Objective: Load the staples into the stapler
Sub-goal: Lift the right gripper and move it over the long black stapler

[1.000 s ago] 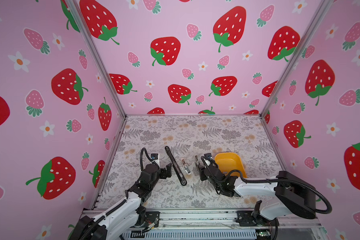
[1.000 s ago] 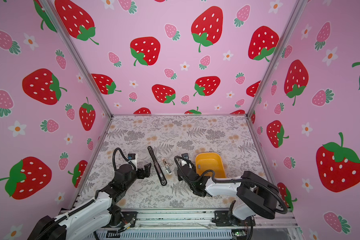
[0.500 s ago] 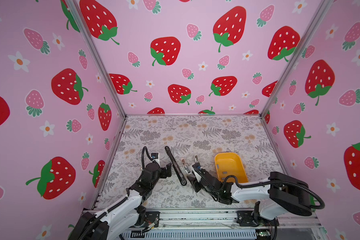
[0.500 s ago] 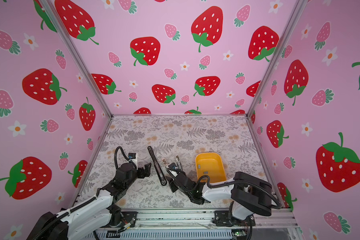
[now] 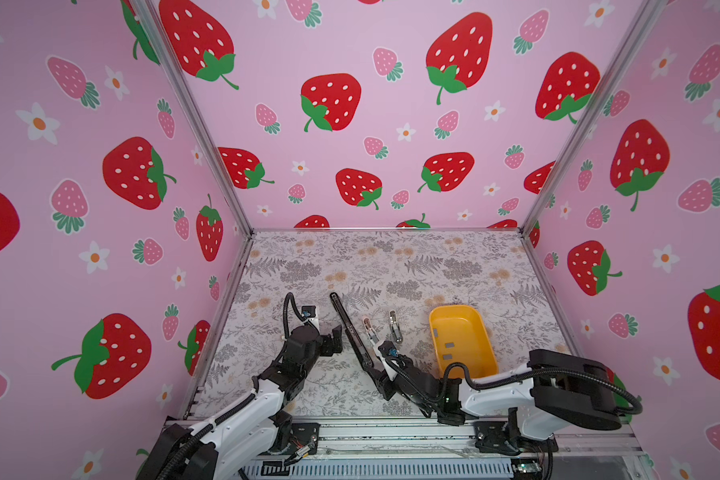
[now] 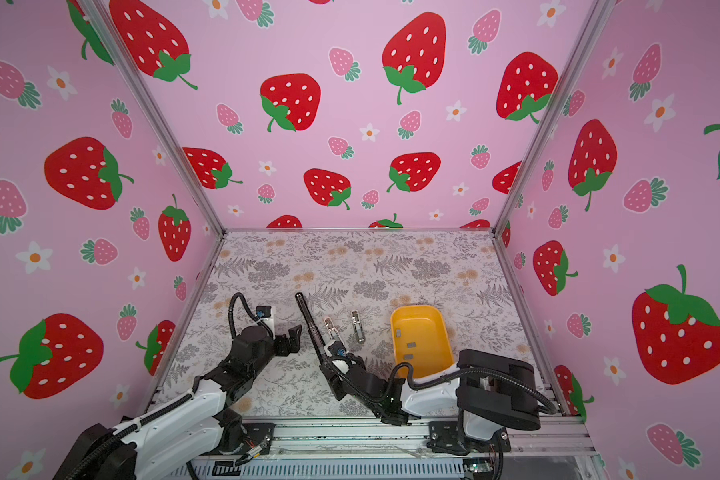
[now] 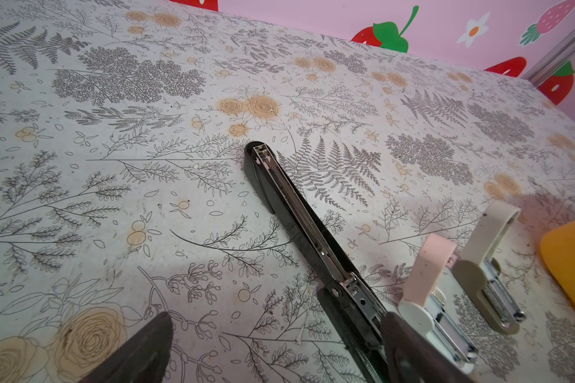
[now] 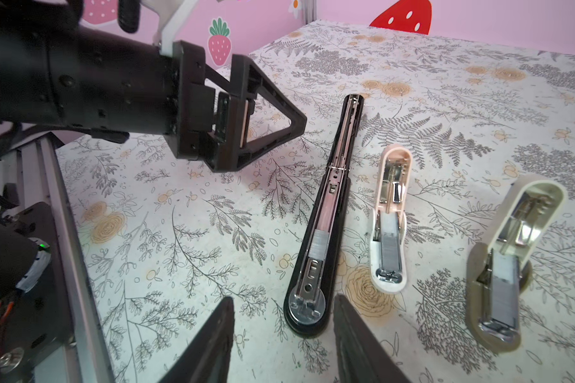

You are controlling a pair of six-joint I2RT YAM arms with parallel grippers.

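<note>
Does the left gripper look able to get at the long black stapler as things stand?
Probably yes. The left gripper is open just left of the black stapler, with only bare table between them. The right gripper is only at its near end.

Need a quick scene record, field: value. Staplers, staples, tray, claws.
black stapler: open flat, grey strip in channel
pink stapler: open, beside black one
beige stapler: open, nearest tray
yellow tray: three loose staples inside
left claw: open, empty, left of black stapler
right claw: open, empty, at black stapler's near end
</note>
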